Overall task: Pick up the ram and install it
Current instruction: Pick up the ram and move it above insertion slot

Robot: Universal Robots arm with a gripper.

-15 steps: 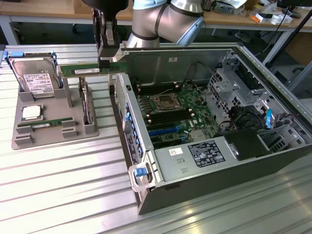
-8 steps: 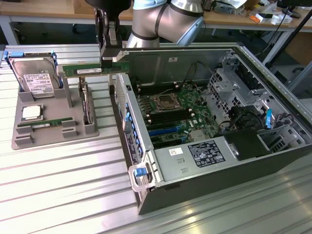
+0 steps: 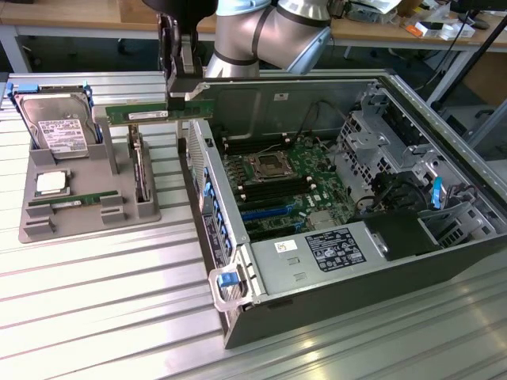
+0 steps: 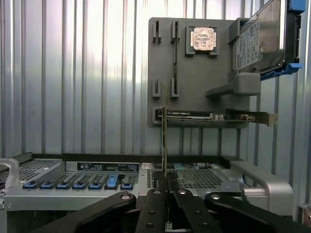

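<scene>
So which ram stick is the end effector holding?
The raised ram stick beside the computer case; the other ram stick sits in the grey tray.

Ribbed aluminium table (image 3: pixel 95 301) is running across the whole scene, its slats catching bright glare in stripes. Wooden workbenches (image 3: pixel 71 17) on grey legs are standing behind it, the bench (image 3: pixel 380 30) on the exterior view's right carrying small clutter (image 3: pixel 432 28).
</scene>
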